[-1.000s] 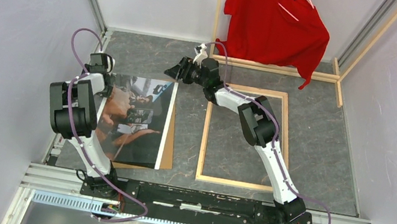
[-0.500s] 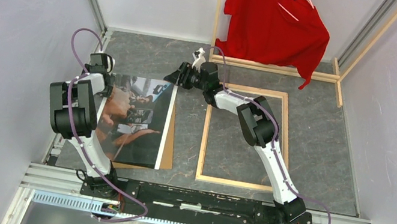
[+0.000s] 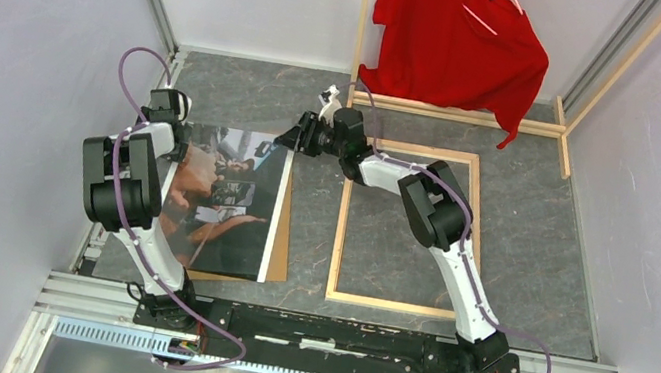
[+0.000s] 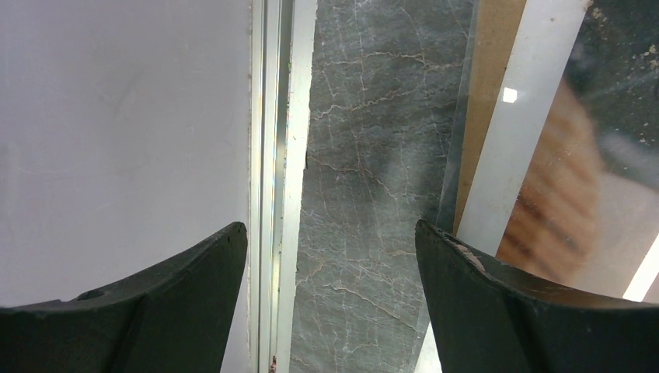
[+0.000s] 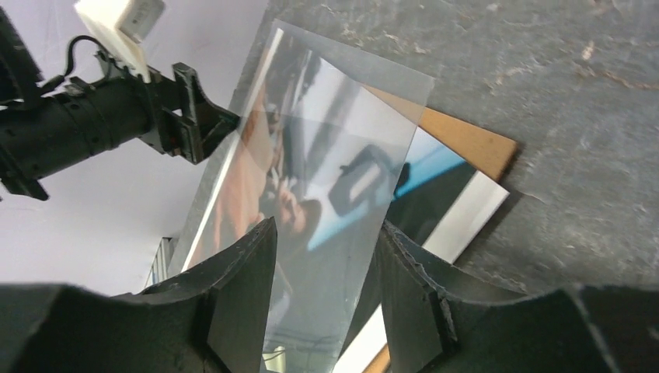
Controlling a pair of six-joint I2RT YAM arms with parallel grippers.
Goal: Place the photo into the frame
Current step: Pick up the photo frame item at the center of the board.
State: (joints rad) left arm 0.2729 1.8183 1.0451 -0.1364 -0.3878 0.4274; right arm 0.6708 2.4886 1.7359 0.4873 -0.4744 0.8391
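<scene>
The photo (image 3: 224, 191) lies face up at the left on a brown backing board (image 3: 281, 251), with a clear pane (image 5: 334, 155) over it. The frame (image 3: 341, 229) lies empty, wood side up, to the right. My right gripper (image 3: 287, 137) is at the photo's far right corner. In the right wrist view it (image 5: 326, 225) is open, its jaws astride the pane's edge, above the photo's white strip (image 5: 466, 211) and the board (image 5: 466, 140). My left gripper (image 3: 173, 120) is open (image 4: 330, 225) over bare floor beside the photo's left edge (image 4: 517, 132).
A wooden clothes rack (image 3: 460, 114) with a red shirt (image 3: 458, 36) stands at the back, just beyond the frame. The left wall and its metal rail (image 4: 280, 155) run close beside my left gripper. Grey marbled floor lies between photo and frame.
My right gripper has moved slightly nearer and lower toward the photo's far right corner. The left arm, photo and frame have not moved.
</scene>
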